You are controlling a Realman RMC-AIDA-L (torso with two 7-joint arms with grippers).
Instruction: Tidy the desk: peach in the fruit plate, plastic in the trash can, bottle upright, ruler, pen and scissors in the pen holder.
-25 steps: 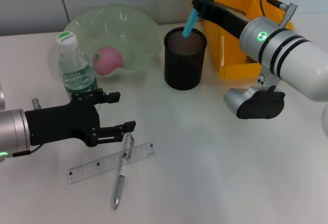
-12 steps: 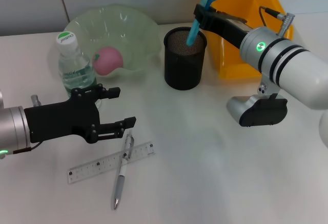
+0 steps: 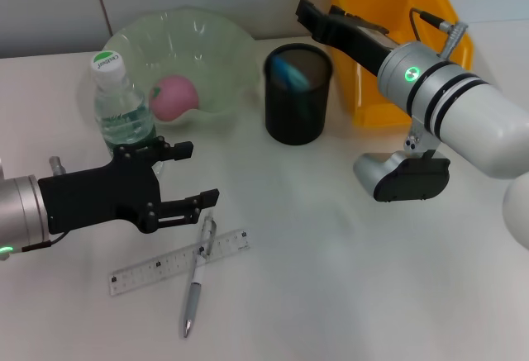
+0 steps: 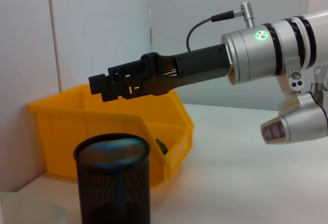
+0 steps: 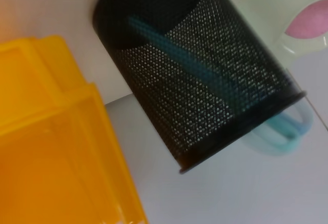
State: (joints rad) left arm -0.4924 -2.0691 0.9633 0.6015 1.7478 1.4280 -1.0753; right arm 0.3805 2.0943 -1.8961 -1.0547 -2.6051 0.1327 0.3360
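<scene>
So the desk (image 3: 347,295) is a plain white top, pushed up against a pale wall (image 3: 50,6) with a seam or two running down it. At the back on the right there's a yellow bin (image 3: 388,14), and just beside it the black mesh pen holder (image 3: 297,97).

The scissors (image 3: 289,72) are down inside the pen holder, blue handles showing at the rim, and in the right wrist view the blue blades show through the mesh. The right gripper (image 3: 307,14) sits above and just behind the holder, next to the bin, holding nothing. Can't tell from any view how far apart its fingers are.

Left of the holder is the pale green fruit plate (image 3: 215,39) with the pink peach (image 3: 175,97) lying in it. The water bottle (image 3: 120,109) stands upright just in front of the plate, green cap on.

The left gripper (image 3: 194,178) hovers over the front left of the desk, fingers spread wide and empty, just in front of the bottle. Right below its lower finger is the pen (image 3: 197,274), lying across the clear ruler (image 3: 178,262), both flat on the desk.
</scene>
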